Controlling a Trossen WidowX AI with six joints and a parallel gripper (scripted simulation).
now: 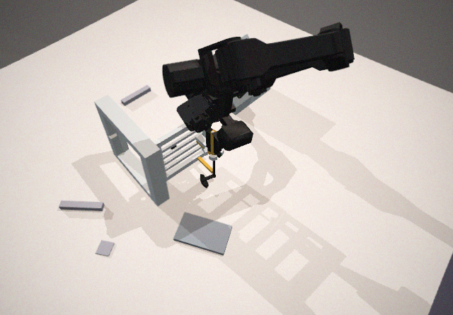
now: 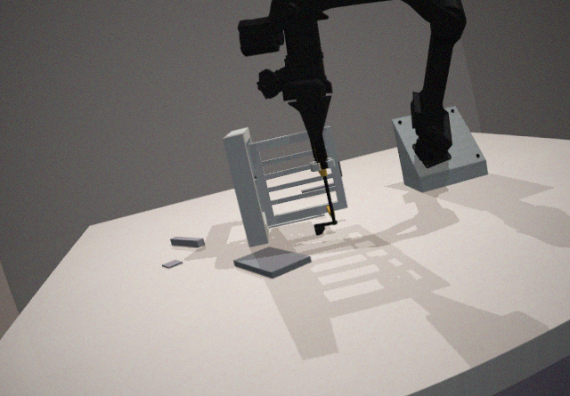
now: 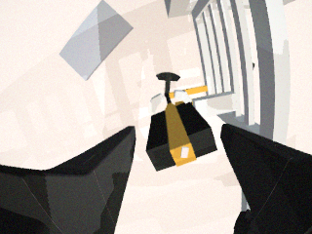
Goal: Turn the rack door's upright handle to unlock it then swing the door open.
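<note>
The rack door (image 1: 182, 166) (image 2: 265, 194) (image 3: 265, 63) stands swung out from its frame (image 1: 157, 176) (image 2: 248, 189), roughly at a right angle; the exact angle cannot be read. The upright handle (image 1: 211, 143) (image 2: 322, 172) (image 3: 181, 138), black with a yellow stripe, is on the door's free edge. Its thin rod ends in a black foot (image 1: 204, 180) (image 2: 319, 229) (image 3: 168, 76), which points away from the door's yellow bar (image 1: 205, 164) (image 3: 197, 90). My gripper (image 3: 178, 132) is open, with a finger on each side of the handle and a visible gap at both sides. The top and exterior views partly hide the fingers.
A grey plate (image 1: 204, 233) (image 2: 272, 262) (image 3: 95, 39) lies near the frame's foot. A bar (image 1: 81, 205) (image 2: 187, 241) and a small tile (image 1: 105, 248) (image 2: 172, 263) lie beyond it. Another bar (image 1: 136, 95) lies behind the frame. The arm's sloped base (image 2: 414, 178) stands at the right.
</note>
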